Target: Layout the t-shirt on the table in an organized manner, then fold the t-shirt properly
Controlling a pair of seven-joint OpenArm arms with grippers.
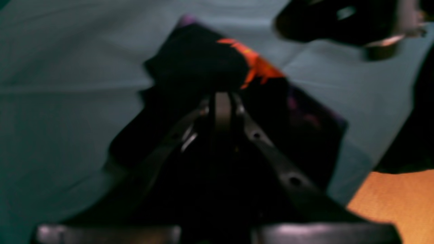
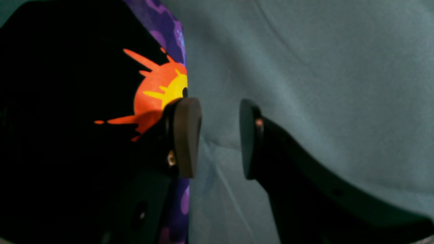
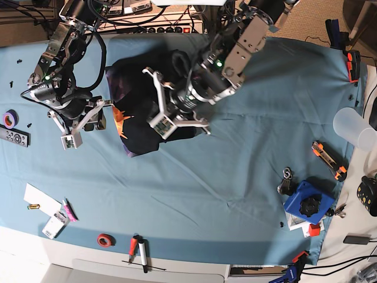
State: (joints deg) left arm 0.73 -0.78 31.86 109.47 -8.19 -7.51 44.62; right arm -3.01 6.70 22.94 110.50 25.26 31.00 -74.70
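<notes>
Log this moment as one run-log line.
left gripper: shut on t-shirt | right gripper: open beside it | table: shirt bunched

The black t-shirt (image 3: 138, 112) is bunched in a crumpled heap (orange and purple print partly shown) on the far-left part of the blue-covered table (image 3: 235, 194).

left pincer (image 1: 222, 101) pinched closed, right pincer (image 2: 217, 139) agape

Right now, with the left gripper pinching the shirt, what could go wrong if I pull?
The left gripper is shut on a bunched fold of the t-shirt, so pulling may drag several layers and worsen the crumple. The right gripper is open beside the shirt edge, holding nothing, so the shirt may slide across the table.
</notes>
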